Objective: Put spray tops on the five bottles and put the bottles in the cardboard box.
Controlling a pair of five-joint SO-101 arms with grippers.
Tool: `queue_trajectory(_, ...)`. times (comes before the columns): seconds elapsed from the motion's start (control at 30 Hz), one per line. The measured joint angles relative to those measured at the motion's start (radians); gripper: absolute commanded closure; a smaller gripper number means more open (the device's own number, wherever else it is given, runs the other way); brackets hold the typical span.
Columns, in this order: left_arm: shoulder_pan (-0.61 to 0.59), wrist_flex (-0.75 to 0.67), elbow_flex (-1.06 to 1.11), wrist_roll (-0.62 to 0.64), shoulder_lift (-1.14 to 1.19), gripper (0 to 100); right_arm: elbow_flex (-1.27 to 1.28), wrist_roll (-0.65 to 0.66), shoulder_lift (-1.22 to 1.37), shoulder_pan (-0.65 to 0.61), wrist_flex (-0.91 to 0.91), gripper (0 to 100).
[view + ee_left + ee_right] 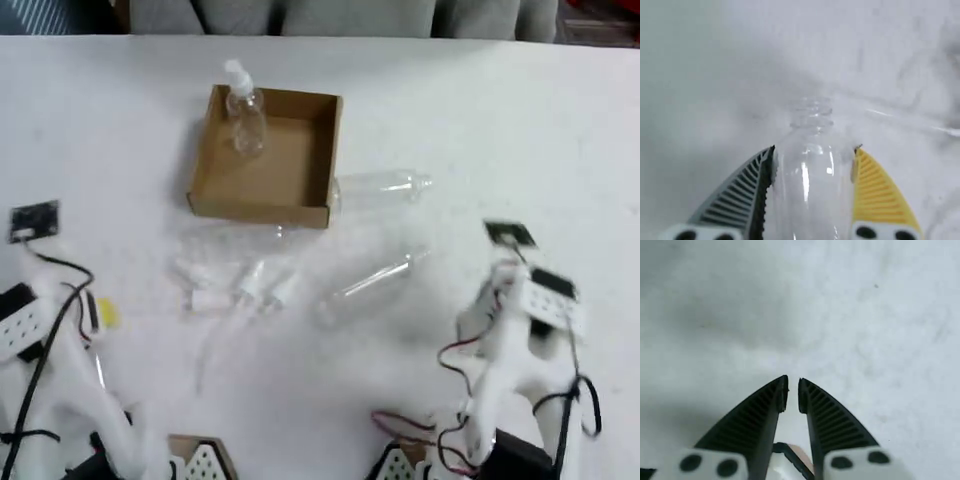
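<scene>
**In the L gripper: one bare-necked bottle**

Between the grey and yellow fingers of the L gripper (pixel 814 150) we see a clear bottle (pixel 807 190) clamped at the shoulder. Its threaded neck is open, no top on, w/ white table (pixel 700 75) beyond. Farther up the table we spot the cardboard box (pixel 260 210), w/ a topped bottle (pixel 244 118) inside at its far-left corner. Three more lie on their sides, no tops: one along the box's front wall, the far bottle (pixel 380 187) just beside the box's right wall, the near bottle (pixel 368 285) closer to the arms. A few spray tops (pixel 245 287) cluster in front of the box. R gripper (pixel 792 390): jaws nearly together, thin gap, nothing held, over bare table.
</scene>
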Motion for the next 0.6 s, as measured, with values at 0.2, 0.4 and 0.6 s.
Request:
queue_trajectory(0.2,-0.015,-0.020,0.008,0.038,0.000,97,-0.295,-0.206,0.000,-0.345,0.173,97.8)
queue_trajectory(0.4,-0.015,-0.041,0.046,0.038,0.000,97,-0.477,-0.407,0.000,-0.612,0.181,97.8)
queue_trajectory(0.6,-0.015,-0.104,0.066,0.041,0.000,97,-0.496,-0.539,0.017,-0.813,0.058,97.7)
